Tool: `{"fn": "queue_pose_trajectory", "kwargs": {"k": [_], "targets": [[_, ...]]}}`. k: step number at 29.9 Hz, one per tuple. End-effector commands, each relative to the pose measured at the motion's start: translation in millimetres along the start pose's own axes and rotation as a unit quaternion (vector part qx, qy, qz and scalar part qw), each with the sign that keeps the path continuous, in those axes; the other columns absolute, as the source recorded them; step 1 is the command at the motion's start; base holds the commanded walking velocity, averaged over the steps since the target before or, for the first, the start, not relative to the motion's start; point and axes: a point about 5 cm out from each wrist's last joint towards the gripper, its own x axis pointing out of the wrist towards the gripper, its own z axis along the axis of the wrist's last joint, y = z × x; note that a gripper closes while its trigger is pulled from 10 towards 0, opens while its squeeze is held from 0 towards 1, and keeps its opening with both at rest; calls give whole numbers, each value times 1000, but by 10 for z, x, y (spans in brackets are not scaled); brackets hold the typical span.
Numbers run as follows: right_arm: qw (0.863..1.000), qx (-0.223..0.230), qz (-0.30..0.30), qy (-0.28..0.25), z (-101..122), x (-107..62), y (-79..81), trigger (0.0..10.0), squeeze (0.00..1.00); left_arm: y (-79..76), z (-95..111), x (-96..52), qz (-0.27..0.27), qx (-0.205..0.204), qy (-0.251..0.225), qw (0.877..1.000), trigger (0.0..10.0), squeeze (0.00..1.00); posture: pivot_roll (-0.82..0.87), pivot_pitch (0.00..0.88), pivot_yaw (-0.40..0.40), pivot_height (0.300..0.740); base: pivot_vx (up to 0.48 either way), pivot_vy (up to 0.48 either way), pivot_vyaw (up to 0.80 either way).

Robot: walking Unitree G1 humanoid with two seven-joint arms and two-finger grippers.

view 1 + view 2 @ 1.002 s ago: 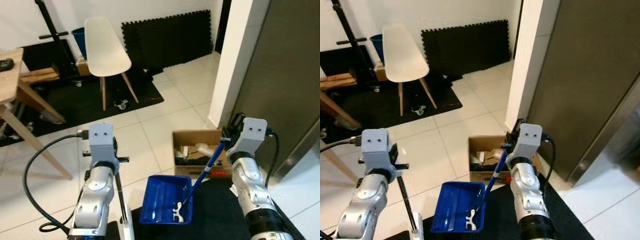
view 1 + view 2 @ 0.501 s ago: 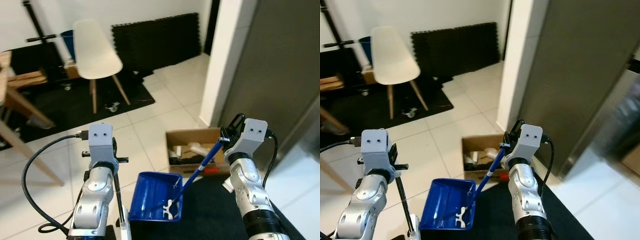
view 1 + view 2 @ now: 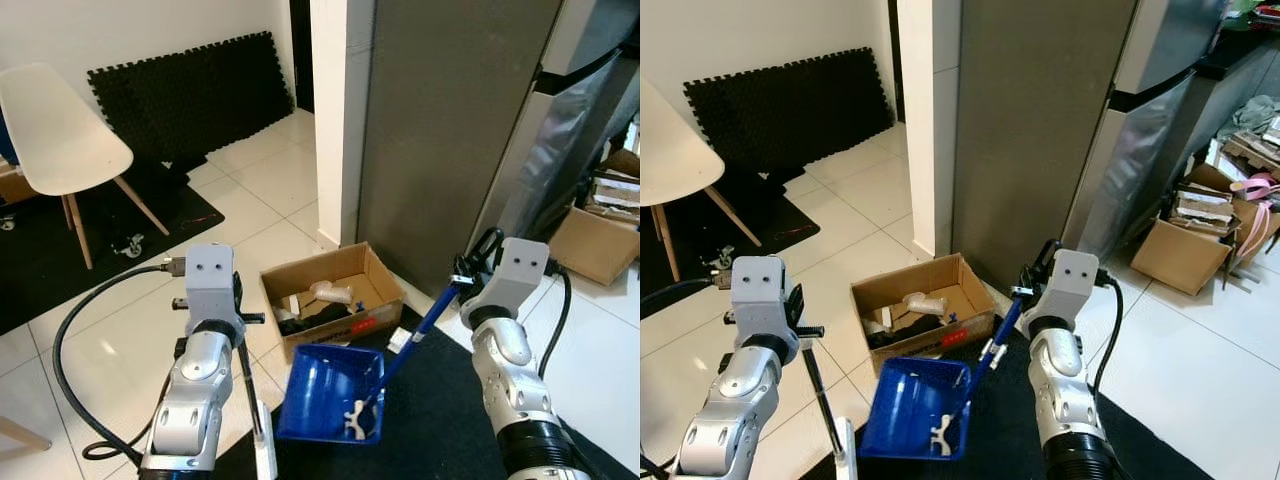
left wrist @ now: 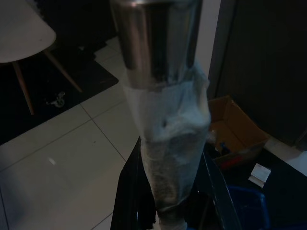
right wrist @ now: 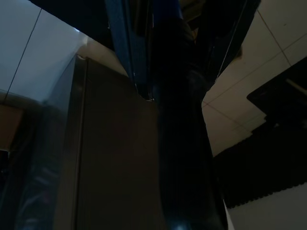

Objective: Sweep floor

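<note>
1. Although both silver arms were in plain sight, the fingers of each were largely hidden behind the wrist housings, so in the head views the grip had to be read from what hung from them.
2. The right gripper (image 3: 462, 287) held the top of the blue handle of the dustpan (image 3: 334, 394), its fingers closed on it; the dustpan hung low in front of the robot over the edge of a black mat (image 3: 440, 420), with a small white piece lying in its pan.
3. The left gripper (image 3: 240, 320) held a thin black broom pole (image 3: 249, 385) that ran down and was cut off at the bottom edge; its brush end could not be seen. In the dim left wrist view the pole's upper part appeared as a metal tube wrapped in pale tape.
4. The right wrist view was very dark, showing both fingers around the handle's black grip, with the refrigerator, floor tiles and black mats behind.
5. An open cardboard box (image 3: 335, 296) holding scraps stood on the white tiled floor (image 3: 110, 330) just beyond the dustpan. A red label on its front was too small to read.
6. Compared with a second earlier, the camera had turned right: the white chair (image 3: 55, 135) sat at the far left edge, and a grey refrigerator (image 3: 450, 130) and more cardboard boxes (image 3: 595, 243) had come into sight.
</note>
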Motion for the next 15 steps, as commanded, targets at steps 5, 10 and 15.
{"fn": "queue_pose_trajectory", "kwargs": {"k": [5,10,15], "targets": [[1000,12,21,-19,87,17,79,10000,0,26,11,-8,8,10,-6,1000,10000,0,71,40,18,740,0,0,0],[999,11,28,-19,82,15,101,10000,0,29,13,-4,9,10,-6,1000,10000,0,73,37,15,740,0,0,0],[999,10,37,-19,86,18,130,10000,0,30,14,-7,10,10,-7,1000,10000,0,73,36,13,740,0,0,0]]}}
